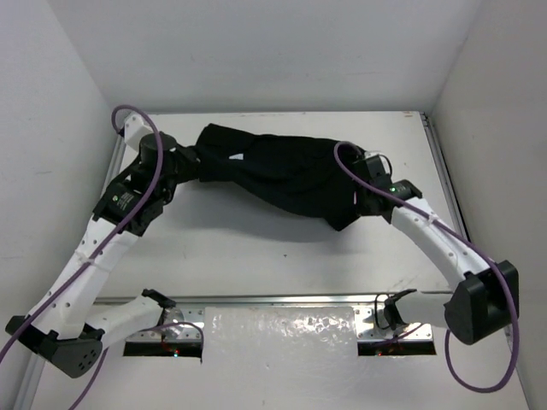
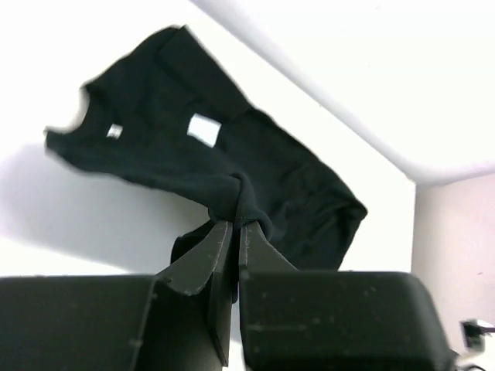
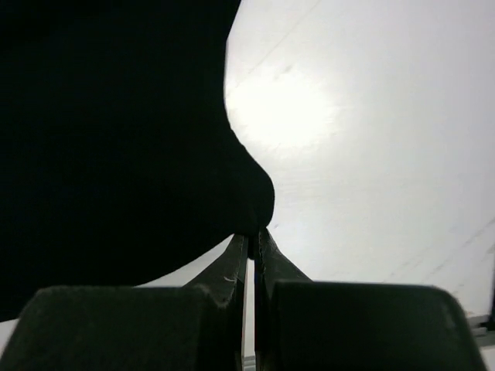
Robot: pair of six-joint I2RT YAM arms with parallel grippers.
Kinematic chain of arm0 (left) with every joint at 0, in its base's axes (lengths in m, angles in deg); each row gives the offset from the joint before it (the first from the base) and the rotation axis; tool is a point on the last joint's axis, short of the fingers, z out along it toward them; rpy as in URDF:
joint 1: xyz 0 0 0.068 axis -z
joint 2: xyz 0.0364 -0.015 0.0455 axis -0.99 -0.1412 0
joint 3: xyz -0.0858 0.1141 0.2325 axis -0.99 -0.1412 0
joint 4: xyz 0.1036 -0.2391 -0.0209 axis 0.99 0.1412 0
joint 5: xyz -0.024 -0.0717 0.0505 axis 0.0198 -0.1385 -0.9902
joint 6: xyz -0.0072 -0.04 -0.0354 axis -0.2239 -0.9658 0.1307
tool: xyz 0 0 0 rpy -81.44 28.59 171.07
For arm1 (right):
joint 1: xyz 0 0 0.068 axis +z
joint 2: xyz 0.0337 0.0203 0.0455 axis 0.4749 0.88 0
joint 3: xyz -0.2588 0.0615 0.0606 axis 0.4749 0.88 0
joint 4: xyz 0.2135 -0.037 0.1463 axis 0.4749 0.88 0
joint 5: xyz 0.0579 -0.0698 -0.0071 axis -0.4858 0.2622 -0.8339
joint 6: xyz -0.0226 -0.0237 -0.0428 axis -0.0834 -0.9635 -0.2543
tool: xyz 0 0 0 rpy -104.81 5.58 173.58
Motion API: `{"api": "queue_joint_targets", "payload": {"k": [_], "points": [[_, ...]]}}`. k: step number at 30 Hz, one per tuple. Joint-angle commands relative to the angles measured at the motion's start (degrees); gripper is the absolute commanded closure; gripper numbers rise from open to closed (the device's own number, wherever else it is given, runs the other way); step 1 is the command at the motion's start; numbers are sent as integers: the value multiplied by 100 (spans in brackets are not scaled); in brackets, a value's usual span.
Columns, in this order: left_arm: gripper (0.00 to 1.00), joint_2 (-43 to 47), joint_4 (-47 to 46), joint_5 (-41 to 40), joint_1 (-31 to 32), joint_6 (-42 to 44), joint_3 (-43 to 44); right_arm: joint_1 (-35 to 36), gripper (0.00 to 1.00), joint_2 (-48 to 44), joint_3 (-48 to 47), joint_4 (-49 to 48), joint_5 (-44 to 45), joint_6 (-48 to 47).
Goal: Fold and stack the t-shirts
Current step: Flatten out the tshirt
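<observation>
A single black t-shirt [image 1: 282, 175] hangs stretched between my two grippers above the white table, bunched and sagging in the middle. My left gripper [image 1: 198, 162] is shut on the shirt's left end; in the left wrist view the jaws [image 2: 234, 224] pinch a fold of the cloth [image 2: 170, 147], with two white labels showing. My right gripper [image 1: 359, 195] is shut on the shirt's right end; in the right wrist view the jaws [image 3: 252, 232] pinch the cloth's edge [image 3: 116, 139], which fills the left half.
White walls close in the table [image 1: 256, 256] at the back, left and right. A metal rail [image 1: 282, 301] runs along the near edge, with a white patch [image 1: 280, 335] between the arm bases.
</observation>
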Motion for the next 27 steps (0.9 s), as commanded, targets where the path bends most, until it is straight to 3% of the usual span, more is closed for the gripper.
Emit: {"api": "queue_joint_targets", "payload": {"k": [1,9,14,18,21,23,27], "points": [[100,-69,-132,-140,-21,266,473,17,100,-275,-737,587,860,-155],[100,-280,-220,80,-21,565,1045,-97,100,-223,-2248,580,1010,-752],[100,-614,52,255,-30,697,2090,-194,100,270,-4145,1053,993,-1104],[100,-640,149,414,-21,750,2723,-203,100,375,-5088,1326,1080,-1263],[100,-851,465,607,-21,855,3689,-203,100,464,-5940,1616,1107,-1324],[100,-904,413,975,-21,978,4241,-203,100,507,-6599,1775,1116,-1351],[100,-764,-157,1784,-21,1373,4535,-212,100,613,-7593,2012,1098,-1500]]}}
